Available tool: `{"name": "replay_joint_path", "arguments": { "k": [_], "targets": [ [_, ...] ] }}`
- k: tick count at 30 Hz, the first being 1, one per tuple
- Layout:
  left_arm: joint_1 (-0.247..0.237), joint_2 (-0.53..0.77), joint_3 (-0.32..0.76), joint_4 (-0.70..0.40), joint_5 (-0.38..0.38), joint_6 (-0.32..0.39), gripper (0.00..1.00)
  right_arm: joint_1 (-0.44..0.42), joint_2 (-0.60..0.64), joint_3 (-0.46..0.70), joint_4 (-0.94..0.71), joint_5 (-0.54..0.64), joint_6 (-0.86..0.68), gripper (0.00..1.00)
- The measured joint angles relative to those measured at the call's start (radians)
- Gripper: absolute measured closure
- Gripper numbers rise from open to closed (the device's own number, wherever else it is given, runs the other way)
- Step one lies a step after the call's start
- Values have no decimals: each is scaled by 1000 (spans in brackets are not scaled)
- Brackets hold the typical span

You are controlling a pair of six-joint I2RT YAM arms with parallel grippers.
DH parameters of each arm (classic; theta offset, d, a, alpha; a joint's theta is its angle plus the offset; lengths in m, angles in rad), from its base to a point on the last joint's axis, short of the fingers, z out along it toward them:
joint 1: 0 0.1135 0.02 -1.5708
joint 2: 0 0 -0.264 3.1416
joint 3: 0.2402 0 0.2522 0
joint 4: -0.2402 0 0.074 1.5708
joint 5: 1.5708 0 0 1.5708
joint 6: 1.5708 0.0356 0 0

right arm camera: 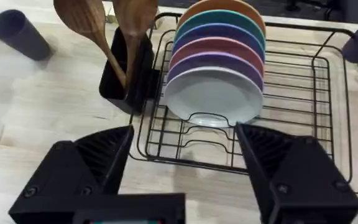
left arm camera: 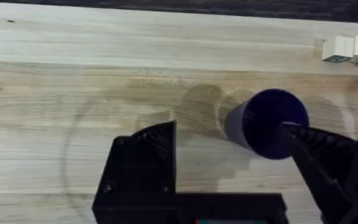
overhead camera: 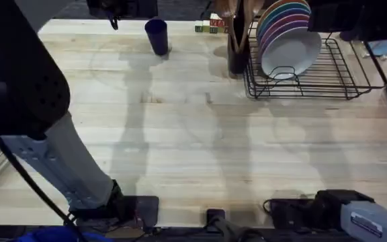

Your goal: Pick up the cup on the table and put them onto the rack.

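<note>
From above, the navy cup [overhead camera: 156, 35] stands upright near the table's [overhead camera: 193, 148] far edge, well apart from the wire rack [overhead camera: 341, 74] holding upright plates [overhead camera: 284, 33].

At the left wrist, the left gripper [left arm camera: 232, 165] is spread beside the cup [left arm camera: 267, 123]; it seems to be approaching and must straddle it next.

At the right wrist, the right gripper [right arm camera: 182, 158] gapes empty before the rack [right arm camera: 291, 106]; wooden spoons [right arm camera: 107, 25] fill the utensil holder [right arm camera: 126, 78].

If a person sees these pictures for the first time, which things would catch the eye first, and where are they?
The row of coloured plates, white one in front, stands upright in the black wire rack at the table's far right. The small navy cup stands alone near the far edge, left of the rack. In the left wrist view, the open left gripper hovers above the cup, one finger overlapping it.
</note>
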Motion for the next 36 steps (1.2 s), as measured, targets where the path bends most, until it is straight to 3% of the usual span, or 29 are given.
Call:
{"name": "replay_joint_path", "arguments": {
  "k": [24,26,34,36],
  "targets": [
    [0,129,2,16,31,-38,28,0,0,0,0,0,0,5],
    [0,131,2,24,31,-46,108,0,0,0,0,0,0,5],
    [0,131,3,31,35,-65,802,0,0,0,0,0,0,5],
    [0,131,3,32,36,-72,937,0,0,0,0,0,0,5]
  ]
}}
